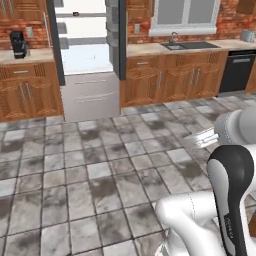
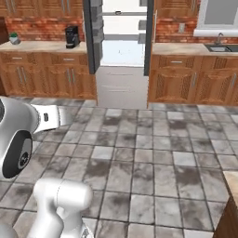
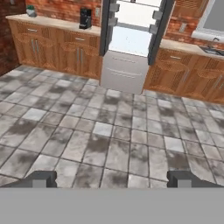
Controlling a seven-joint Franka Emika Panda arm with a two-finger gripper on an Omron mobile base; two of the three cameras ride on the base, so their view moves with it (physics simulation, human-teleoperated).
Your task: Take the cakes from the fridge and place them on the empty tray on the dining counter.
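Facing the fridge [image 3: 131,41] across bare tiled floor [image 3: 109,131], pincer [image 3: 112,178] spread wide and gripping nothing.

Both fridge doors stand swung out; its top is cut off by the frame edge in every view. Pale shelves inside, washed out; one small dark speck on an upper shelf, too small to tell what it is. No cake can be made out on any shelf. Door bins look grey and blurred, contents unreadable. Two closed drawers [image 3: 124,72] sit below the open compartment. Fridge lies well ahead of the pincer, straight on. Coffee machine [image 3: 85,18] on the wall counter [image 3: 52,22], ahead and left of the pincer; sink [image 1: 186,46] ahead and right, partly cropped in the hand view. Fingertips [image 3: 41,178] far apart, nothing between them.
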